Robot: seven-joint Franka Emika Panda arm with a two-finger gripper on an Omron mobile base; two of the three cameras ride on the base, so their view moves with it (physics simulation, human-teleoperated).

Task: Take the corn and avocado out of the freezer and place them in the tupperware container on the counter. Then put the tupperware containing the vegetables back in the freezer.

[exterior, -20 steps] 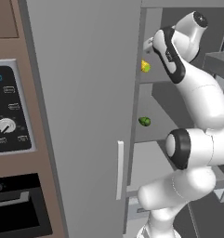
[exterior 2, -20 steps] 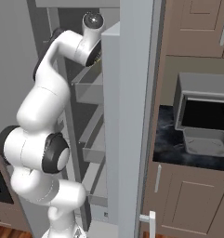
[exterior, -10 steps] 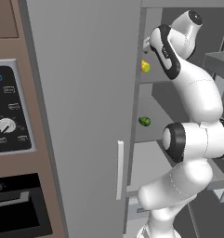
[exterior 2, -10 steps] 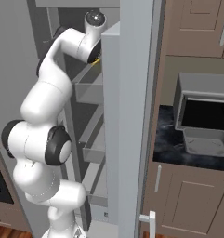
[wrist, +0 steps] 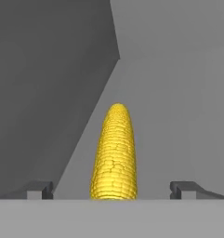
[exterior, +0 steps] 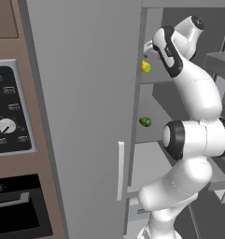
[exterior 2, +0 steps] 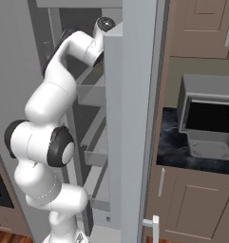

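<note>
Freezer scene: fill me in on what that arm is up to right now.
The white arm reaches into the open freezer for the corn, which lies on a grey shelf between its wide-open fingers, not gripped yet. The avocado sits one shelf lower. The tupperware container waits on the counter with nothing visible in it.

Rendered kitchen: tall grey freezer point(exterior: 86, 116) open with shelves, built-in oven point(exterior: 11, 140) with dial panel, open tupperware container point(exterior 2: 208, 111) on black counter point(exterior 2: 177, 152), brown wooden cabinets point(exterior 2: 192, 209).
</note>
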